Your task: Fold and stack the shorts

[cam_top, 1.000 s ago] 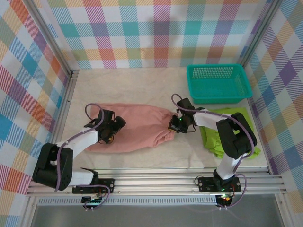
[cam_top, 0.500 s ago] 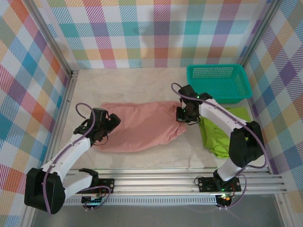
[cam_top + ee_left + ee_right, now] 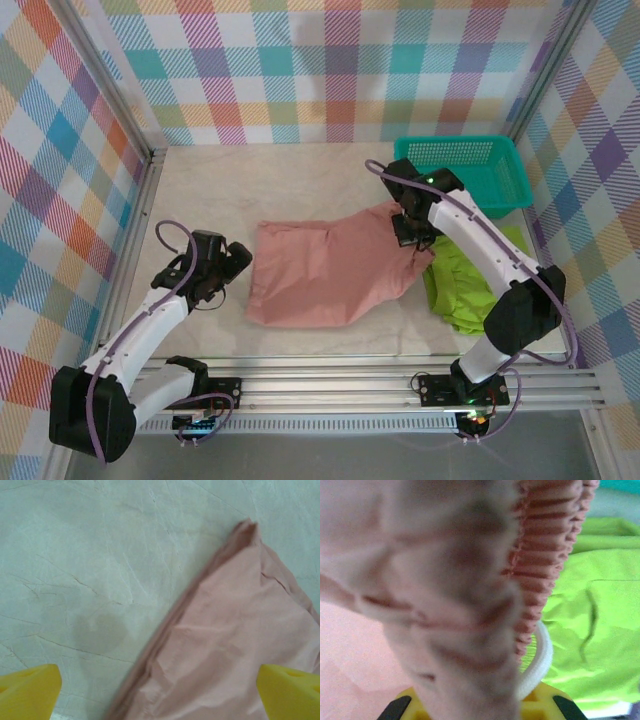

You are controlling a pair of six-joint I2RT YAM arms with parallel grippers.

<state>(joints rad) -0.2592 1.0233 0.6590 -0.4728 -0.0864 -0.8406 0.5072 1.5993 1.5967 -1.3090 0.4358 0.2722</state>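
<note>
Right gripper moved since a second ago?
Yes. The right gripper has moved away and rightward, closer to the teal basket, shut on the pink shorts.

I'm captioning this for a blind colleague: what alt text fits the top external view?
The right pincer, shut on one end of the pink shorts, holds it up beside the green shorts. The left pincer stands open just left of the pink cloth.

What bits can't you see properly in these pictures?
- Right wrist view: the pink shorts hang so close they blur, and cover the right gripper's fingertips.
- Top view: the green shorts sit partly behind the right arm and the pink shorts, hiding their full shape.
- Left wrist view: the bottom edge cuts off the left gripper's yellow fingers.
</note>
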